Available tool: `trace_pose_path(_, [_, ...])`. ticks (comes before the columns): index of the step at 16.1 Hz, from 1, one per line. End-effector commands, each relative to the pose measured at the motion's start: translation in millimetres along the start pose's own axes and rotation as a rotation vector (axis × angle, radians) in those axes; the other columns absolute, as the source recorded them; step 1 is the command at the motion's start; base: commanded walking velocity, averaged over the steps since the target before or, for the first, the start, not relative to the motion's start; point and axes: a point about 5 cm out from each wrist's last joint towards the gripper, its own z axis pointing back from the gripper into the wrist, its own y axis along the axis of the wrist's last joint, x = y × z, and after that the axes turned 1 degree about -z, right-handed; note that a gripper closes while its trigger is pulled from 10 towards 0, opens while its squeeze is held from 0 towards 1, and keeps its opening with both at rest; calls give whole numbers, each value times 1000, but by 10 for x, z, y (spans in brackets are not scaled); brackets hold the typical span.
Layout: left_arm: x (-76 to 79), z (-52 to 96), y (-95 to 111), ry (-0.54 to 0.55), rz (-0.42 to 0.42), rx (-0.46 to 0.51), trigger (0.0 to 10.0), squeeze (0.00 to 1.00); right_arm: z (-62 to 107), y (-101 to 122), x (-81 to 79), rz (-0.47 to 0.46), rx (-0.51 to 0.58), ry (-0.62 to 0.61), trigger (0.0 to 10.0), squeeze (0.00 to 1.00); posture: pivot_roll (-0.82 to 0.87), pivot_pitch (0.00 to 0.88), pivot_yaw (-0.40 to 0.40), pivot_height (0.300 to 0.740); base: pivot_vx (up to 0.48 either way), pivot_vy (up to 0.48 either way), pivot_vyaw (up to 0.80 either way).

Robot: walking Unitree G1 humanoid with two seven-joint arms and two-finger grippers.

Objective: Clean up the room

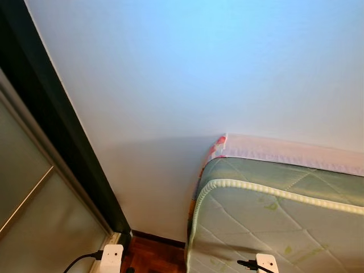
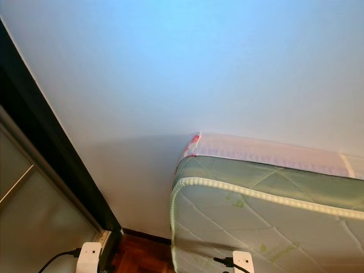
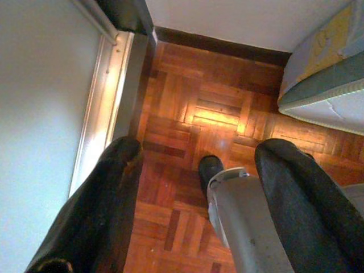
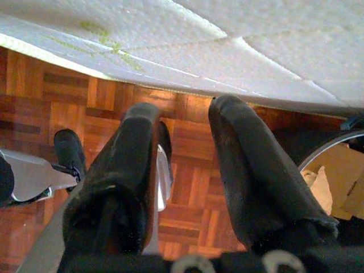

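Note:
No loose item for tidying can be made out. My left gripper [image 3: 199, 151] hangs open over the parquet floor [image 3: 216, 102], with nothing between its black fingers [image 3: 108, 193]. My right gripper [image 4: 185, 111] also points down at the parquet [image 4: 193, 142] beside the mattress edge [image 4: 227, 45], open and empty. In the eye views, the white tops of both wrists [image 1: 111, 259] [image 1: 266, 263] stick up at the bottom edge.
A quilted mattress [image 1: 273, 216] stands ahead on the right against a plain white wall [image 1: 199, 74]. A dark door frame [image 1: 51, 114] and a pale sliding panel [image 1: 28, 216] run along the left. A round bin holding cardboard [image 4: 335, 170] is near my right gripper. My own leg [image 3: 239, 210] is below.

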Motion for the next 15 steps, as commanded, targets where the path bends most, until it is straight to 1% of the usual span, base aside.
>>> trace_pose_path(1, [-337, 32, -42, 88, 196, -40, 10000, 0, -63, 735, 71, -82, 123, 36, 10000, 0, 153, 0, -104, 740, 0, 0, -788])
trace_pose_path(5, [-343, 26, -15, 89, 196, -35, 10000, 0, -62, 749, 79, -63, 122, 43, 10000, 0, 151, 0, -109, 740, 0, 0, -788])
trace_pose_path(8, [-335, 21, 1, 86, 180, -35, 10000, 0, -61, 747, 84, -57, 119, 45, 10000, 0, 153, 0, -111, 740, 0, 0, -788])
trace_pose_path(15, [-337, 20, 11, 87, 172, -31, 10000, 0, -60, 741, 86, -51, 115, 49, 10000, 0, 156, 0, -111, 740, 0, 0, -788])
